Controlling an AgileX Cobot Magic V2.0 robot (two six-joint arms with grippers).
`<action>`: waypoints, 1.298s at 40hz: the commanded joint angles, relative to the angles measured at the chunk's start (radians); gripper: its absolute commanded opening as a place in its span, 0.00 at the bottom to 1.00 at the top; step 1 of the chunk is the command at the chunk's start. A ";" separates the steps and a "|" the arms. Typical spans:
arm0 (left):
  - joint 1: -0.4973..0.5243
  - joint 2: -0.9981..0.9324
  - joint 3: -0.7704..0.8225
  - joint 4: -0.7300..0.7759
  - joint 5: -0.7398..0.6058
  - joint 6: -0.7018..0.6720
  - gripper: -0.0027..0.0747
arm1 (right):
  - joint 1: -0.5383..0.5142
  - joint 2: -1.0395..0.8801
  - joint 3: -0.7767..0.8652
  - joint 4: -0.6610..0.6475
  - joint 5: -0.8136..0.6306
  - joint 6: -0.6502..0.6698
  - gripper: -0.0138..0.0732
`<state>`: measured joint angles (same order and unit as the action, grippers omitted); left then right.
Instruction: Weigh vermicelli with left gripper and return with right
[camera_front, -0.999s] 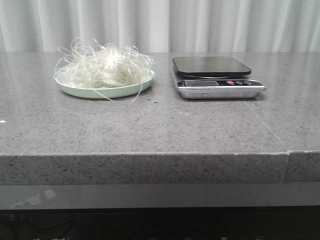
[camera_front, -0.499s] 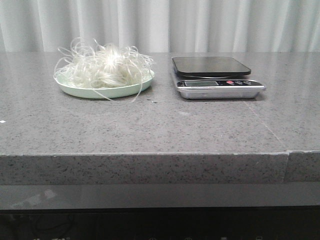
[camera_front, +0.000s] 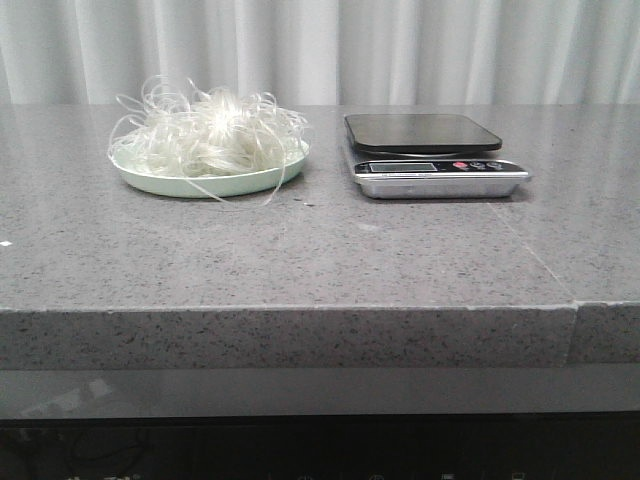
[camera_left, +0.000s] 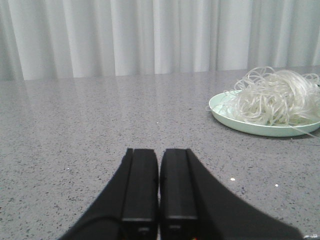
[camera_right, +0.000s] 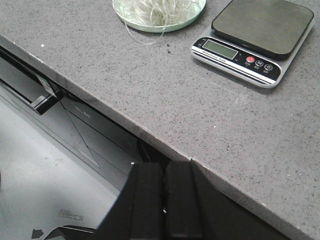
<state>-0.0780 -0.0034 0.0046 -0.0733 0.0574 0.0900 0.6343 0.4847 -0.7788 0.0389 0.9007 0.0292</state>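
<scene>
The vermicelli (camera_front: 205, 133) is a fluffy whitish tangle heaped on a pale green round plate (camera_front: 200, 184) at the back left of the grey counter. It also shows in the left wrist view (camera_left: 275, 97) and the right wrist view (camera_right: 157, 9). A kitchen scale (camera_front: 430, 153) with a dark platform stands to the plate's right. My left gripper (camera_left: 159, 155) is shut and empty, low over the counter, well short of the plate. My right gripper (camera_right: 164, 167) is shut and empty, at the counter's front edge. Neither gripper shows in the front view.
The grey speckled counter (camera_front: 320, 250) has a seam (camera_front: 535, 255) on its right part. White curtains (camera_front: 320, 50) hang behind it. Below the front edge, the right wrist view shows a dark cabinet front (camera_right: 60, 110) and the floor.
</scene>
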 joint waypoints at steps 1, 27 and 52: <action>0.001 -0.025 0.037 -0.012 -0.086 -0.007 0.24 | -0.005 0.006 -0.025 -0.007 -0.063 0.000 0.33; 0.001 -0.025 0.037 -0.012 -0.086 -0.007 0.24 | -0.005 0.006 -0.025 -0.007 -0.063 0.000 0.33; 0.001 -0.025 0.037 -0.012 -0.086 -0.007 0.24 | -0.446 -0.465 0.627 -0.022 -0.657 0.000 0.33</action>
<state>-0.0780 -0.0034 0.0046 -0.0754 0.0562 0.0900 0.2407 0.0514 -0.1904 0.0287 0.3978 0.0292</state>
